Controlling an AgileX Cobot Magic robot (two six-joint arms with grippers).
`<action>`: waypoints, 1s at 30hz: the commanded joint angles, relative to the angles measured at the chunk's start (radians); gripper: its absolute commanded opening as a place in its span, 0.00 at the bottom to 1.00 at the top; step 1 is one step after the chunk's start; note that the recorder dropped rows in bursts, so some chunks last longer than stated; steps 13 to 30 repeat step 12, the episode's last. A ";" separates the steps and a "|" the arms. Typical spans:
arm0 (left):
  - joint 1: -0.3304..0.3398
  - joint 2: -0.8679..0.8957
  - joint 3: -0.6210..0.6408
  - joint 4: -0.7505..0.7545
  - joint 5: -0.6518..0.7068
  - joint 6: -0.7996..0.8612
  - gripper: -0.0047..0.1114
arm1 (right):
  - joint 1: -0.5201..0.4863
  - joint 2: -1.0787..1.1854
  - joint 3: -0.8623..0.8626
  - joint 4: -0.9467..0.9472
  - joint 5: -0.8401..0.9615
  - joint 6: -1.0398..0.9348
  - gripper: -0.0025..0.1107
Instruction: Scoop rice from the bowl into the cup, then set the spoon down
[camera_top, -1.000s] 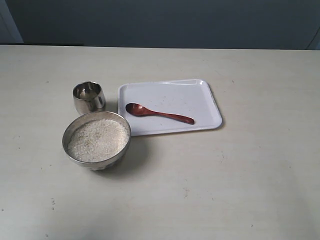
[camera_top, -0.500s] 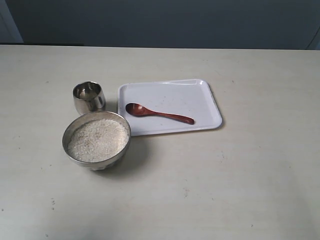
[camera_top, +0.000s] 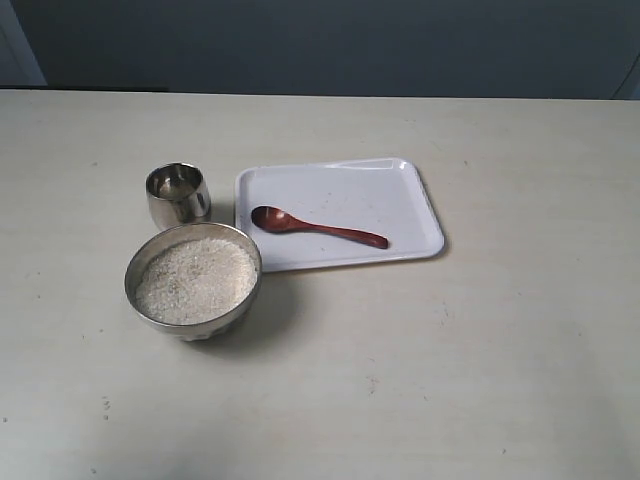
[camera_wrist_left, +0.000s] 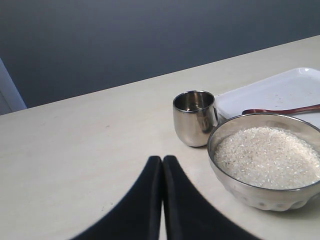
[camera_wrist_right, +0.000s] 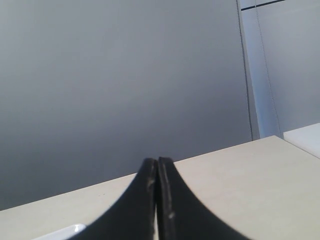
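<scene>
Exterior view: spoon on tray, cup beside bowl; left hand, right hand not in view.

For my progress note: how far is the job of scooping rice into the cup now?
Done: nothing visible. The bowl is full of rice; the cup shows none, though its inside is hard to read. In hand: nothing; left gripper and right gripper are shut, empty, and the spoon lies on the tray. Left: take the spoon, scoop, pour, set it down.
</scene>
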 joint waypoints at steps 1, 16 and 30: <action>-0.005 -0.004 -0.002 -0.006 -0.013 -0.005 0.04 | -0.004 -0.005 0.004 0.000 -0.004 -0.003 0.02; -0.005 -0.004 -0.002 -0.006 -0.013 -0.005 0.04 | -0.004 -0.005 0.004 0.000 -0.004 -0.003 0.02; -0.005 -0.004 -0.002 -0.006 -0.013 -0.005 0.04 | -0.004 -0.005 0.004 0.000 -0.004 -0.003 0.02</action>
